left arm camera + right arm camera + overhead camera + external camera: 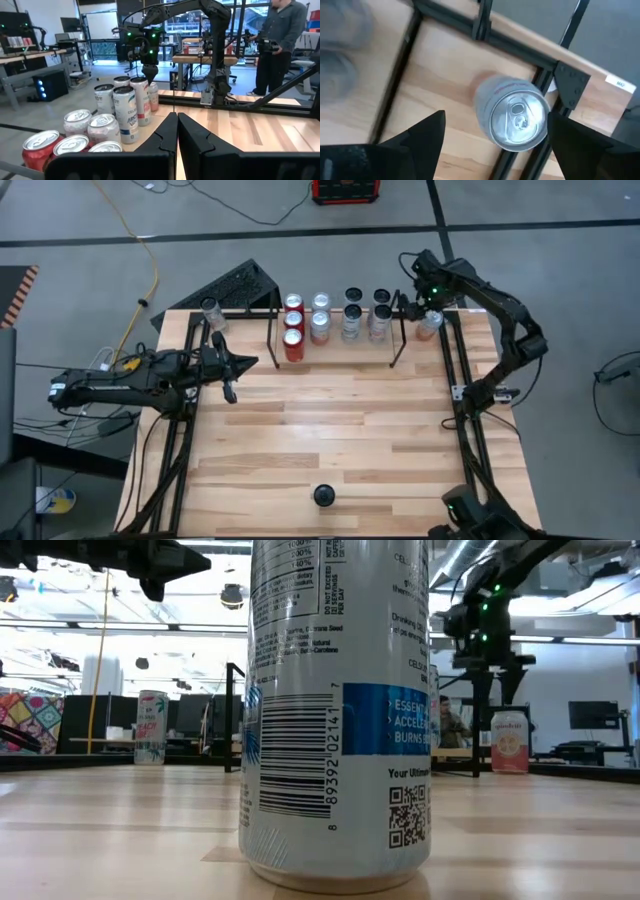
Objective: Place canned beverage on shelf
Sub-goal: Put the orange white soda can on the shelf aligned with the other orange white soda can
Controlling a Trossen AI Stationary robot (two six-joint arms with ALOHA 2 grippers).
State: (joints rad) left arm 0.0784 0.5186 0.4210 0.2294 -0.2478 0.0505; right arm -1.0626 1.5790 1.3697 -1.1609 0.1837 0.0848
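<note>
A pale pink can (516, 117) stands upright on its base at the table's far right corner, just right of the shelf (396, 348). My right gripper (495, 145) hangs open above it, pointing steeply down, one finger to either side of the can's top without touching. From the left wrist view, that gripper (150, 72) is seen over the same can (153, 95). The black wire shelf holds several upright cans (320, 320), red ones at its left end. My left gripper (235, 365) waits shut over the table's left side, pointing level toward the shelf.
A white can (210, 310) stands at the far left corner. Another can (324, 496) stands near the front edge, filling the low view (340, 710). Black rails (462, 410) run along both table sides. A person (282, 40) stands beyond the table's right side.
</note>
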